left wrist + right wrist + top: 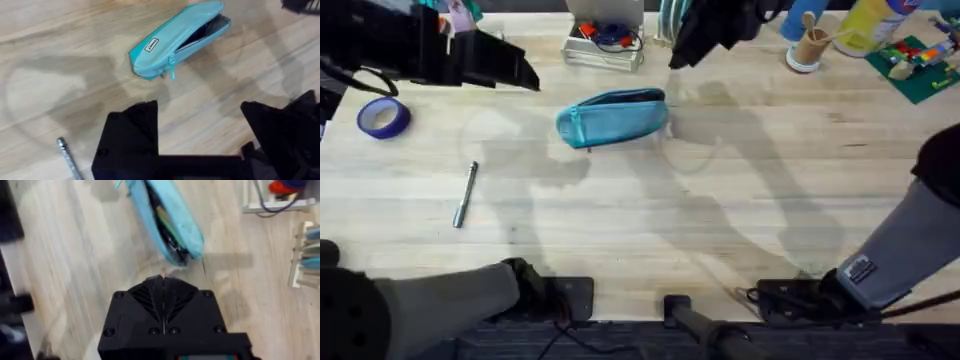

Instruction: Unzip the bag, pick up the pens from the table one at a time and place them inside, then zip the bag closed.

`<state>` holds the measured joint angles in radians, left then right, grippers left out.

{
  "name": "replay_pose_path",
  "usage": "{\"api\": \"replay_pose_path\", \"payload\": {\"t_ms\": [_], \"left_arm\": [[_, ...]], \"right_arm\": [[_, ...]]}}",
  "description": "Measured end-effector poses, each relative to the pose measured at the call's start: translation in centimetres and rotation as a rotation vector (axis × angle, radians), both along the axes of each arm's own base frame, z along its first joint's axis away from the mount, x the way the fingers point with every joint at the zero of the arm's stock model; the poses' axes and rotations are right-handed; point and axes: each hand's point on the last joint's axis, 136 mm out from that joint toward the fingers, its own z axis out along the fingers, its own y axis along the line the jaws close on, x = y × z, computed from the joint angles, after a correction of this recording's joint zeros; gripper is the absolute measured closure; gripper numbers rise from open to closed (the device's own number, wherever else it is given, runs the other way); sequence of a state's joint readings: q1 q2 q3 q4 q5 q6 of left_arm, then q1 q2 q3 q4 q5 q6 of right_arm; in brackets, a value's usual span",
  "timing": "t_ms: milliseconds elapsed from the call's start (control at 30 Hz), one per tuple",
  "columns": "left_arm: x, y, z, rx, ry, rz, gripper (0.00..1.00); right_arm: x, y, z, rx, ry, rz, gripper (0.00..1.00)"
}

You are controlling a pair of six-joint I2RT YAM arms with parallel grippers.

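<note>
Table (740,200) holds open bag (612,117) below closed right hand (163,282).

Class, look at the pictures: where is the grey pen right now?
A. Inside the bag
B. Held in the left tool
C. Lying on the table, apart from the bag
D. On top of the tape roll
C: the pen lies on the bare table, well clear of the bag, with no tool touching it.

Unreadable small label on bag (177,37)
</note>
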<state>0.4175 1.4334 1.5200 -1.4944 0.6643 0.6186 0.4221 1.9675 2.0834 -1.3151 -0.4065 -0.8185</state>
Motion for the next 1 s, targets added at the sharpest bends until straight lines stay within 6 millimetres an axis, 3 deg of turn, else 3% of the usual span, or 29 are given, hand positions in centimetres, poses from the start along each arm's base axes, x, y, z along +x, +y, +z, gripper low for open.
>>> {"api": "replay_pose_path", "payload": {"t_ms": [200,400,567,867,1000], "left_arm": [[0.0,-0.3,0.0,-0.007,0.009,0.005,0.002],[0.4,-1.0,1.1,0.042,-0.095,-0.022,0.002],[-1.1,-0.8,1.1,0.110,-0.180,0.058,0.002],[-4.5,-0.6,-1.1,0.181,-0.194,0.175,0.003],[-4.8,-0.4,-1.6,0.188,-0.178,0.194,0.005]], "right_arm": [[-0.4,-0.2,-0.1,-0.015,-0.039,0.106,0.971],[-0.5,-0.2,-0.2,-0.017,-0.053,0.135,0.970],[-0.5,-0.2,-0.2,-0.018,-0.055,0.139,0.970],[-0.9,-0.4,-0.3,-0.024,-0.039,0.142,0.971],[-0.9,-0.4,-0.3,-0.024,-0.038,0.142,0.971]]}}
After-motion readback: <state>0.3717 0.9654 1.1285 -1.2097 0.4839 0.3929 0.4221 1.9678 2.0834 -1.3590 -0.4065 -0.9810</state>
